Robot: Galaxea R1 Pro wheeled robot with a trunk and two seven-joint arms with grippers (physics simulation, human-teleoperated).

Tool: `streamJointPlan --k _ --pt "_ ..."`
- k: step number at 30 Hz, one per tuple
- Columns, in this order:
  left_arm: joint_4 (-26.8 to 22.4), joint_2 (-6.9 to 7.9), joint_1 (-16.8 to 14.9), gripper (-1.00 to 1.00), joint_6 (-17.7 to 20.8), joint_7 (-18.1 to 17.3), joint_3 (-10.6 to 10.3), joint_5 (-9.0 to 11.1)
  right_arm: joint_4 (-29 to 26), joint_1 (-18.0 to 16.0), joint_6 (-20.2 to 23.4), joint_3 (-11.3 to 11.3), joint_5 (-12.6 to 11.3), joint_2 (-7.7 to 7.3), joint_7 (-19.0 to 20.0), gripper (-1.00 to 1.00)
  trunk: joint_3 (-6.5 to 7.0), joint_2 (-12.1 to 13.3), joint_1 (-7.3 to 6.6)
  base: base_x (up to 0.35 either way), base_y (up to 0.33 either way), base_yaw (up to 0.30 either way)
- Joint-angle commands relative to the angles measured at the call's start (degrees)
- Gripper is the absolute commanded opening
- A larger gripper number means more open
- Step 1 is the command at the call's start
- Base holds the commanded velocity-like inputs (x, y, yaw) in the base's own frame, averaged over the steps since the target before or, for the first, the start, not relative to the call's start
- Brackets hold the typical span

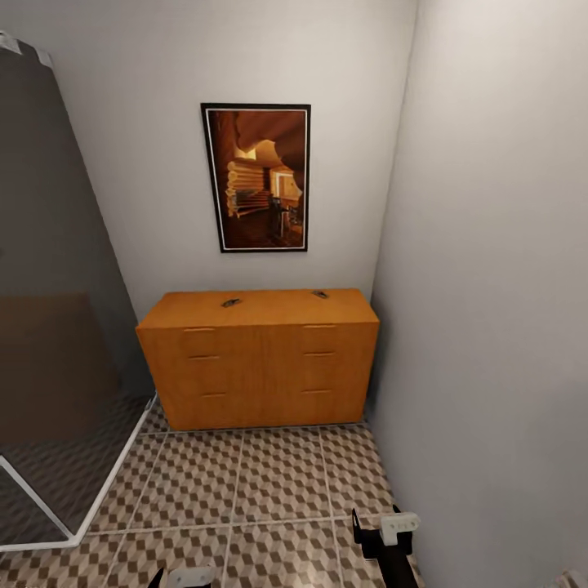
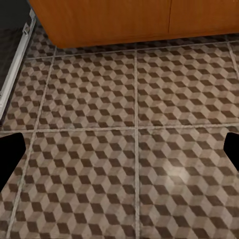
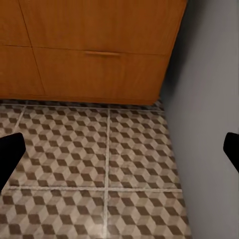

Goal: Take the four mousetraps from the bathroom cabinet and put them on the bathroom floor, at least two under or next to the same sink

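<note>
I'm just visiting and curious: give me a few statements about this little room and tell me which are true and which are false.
1. Two small dark items lie on top of the cabinet. True: one toward the left, one toward the right.
2. A cabinet drawer is pulled open. False: all fronts sit flush.
3. A framed picture hangs on the wall above the cabinet. True.
4. The floor is plain white tile. False: it has a brown, beige and white cube pattern.
5. The right pincer is holding something. False: its fingers stand apart with nothing between them, above the floor.
</note>
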Motion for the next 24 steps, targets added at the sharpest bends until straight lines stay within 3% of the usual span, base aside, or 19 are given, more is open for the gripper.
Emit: streamJointPlan --k 1,14,24 --pt "0.25 -0.05 -0.12 1.0 -0.36 0.02 -0.51 0.57 0.05 -0.05 -0.05 0.3 0.38 0.0 -0.6 1.0 -0.13 -0.13 0.06 0.196 -0.097 0.181" --pt "0.25 -0.05 -0.12 1.0 -0.36 0.02 -0.51 0.57 0.05 -0.05 -0.05 0.3 0.38 0.0 -0.6 1.0 -0.13 -0.13 0.06 0.194 -0.05 0.172" --pt "0.25 -0.05 -0.12 1.0 -0.36 0.02 -0.51 0.57 0.05 -0.05 -0.09 0.3 0.38 0.0 -0.54 1.0 -0.13 -0.13 0.06 0.162 -0.003 0.045"
